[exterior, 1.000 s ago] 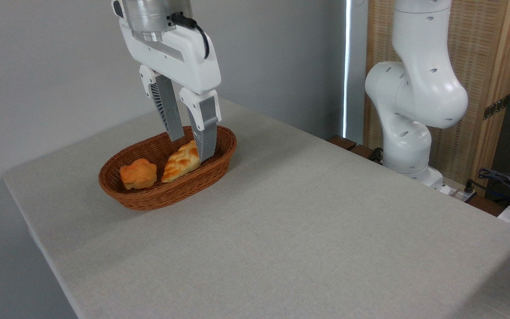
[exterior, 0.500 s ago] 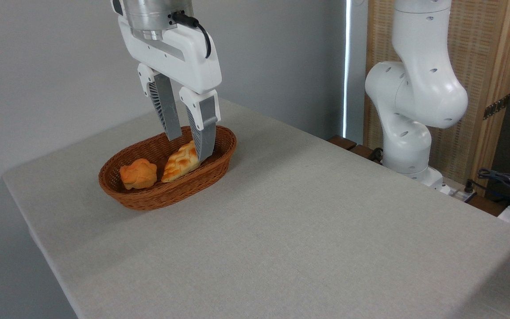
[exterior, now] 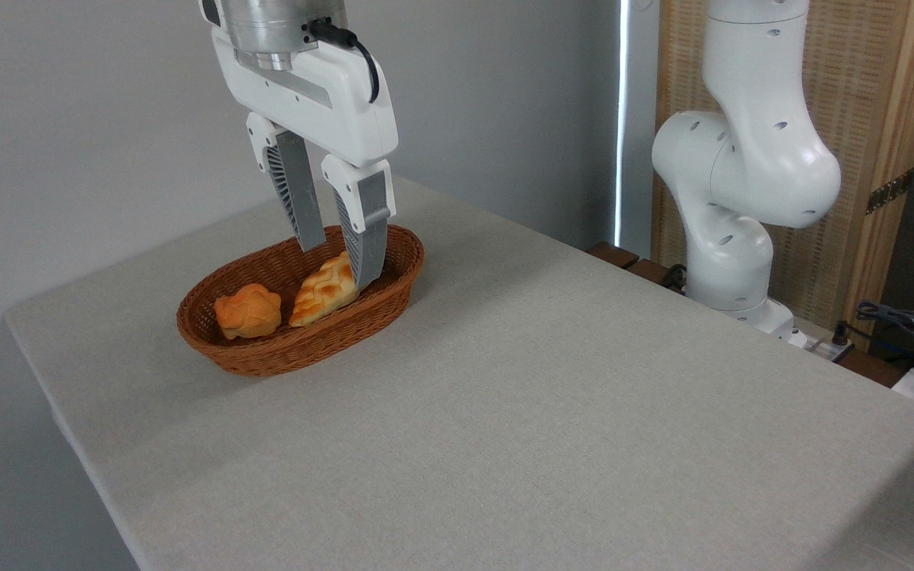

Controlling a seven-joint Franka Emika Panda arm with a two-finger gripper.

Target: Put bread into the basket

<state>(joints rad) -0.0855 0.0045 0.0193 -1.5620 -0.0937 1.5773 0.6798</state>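
The tool [exterior: 339, 263] hangs parted, grasping nothing, in the upper left of the frame. The bread [exterior: 322, 290] lies in the basket [exterior: 266, 357] just below its fingertips.

The golden braided bread [exterior: 324, 291] lies slanted inside the oval reddish-brown wicker basket [exterior: 266, 357].

Table [exterior: 552, 412] was bare across the whole front and right, wide free room for a pass there. Only cluster sat far left: basket [exterior: 298, 349], with the bread [exterior: 322, 292] and a small round bun [exterior: 247, 311] inside it, filling most of its floor. Gripper [exterior: 339, 263] hung over the basket's right end, fingers apart, blocking approach from above. Robot base [exterior: 731, 270] and cables [exterior: 901, 325] stood off the table's far right edge.
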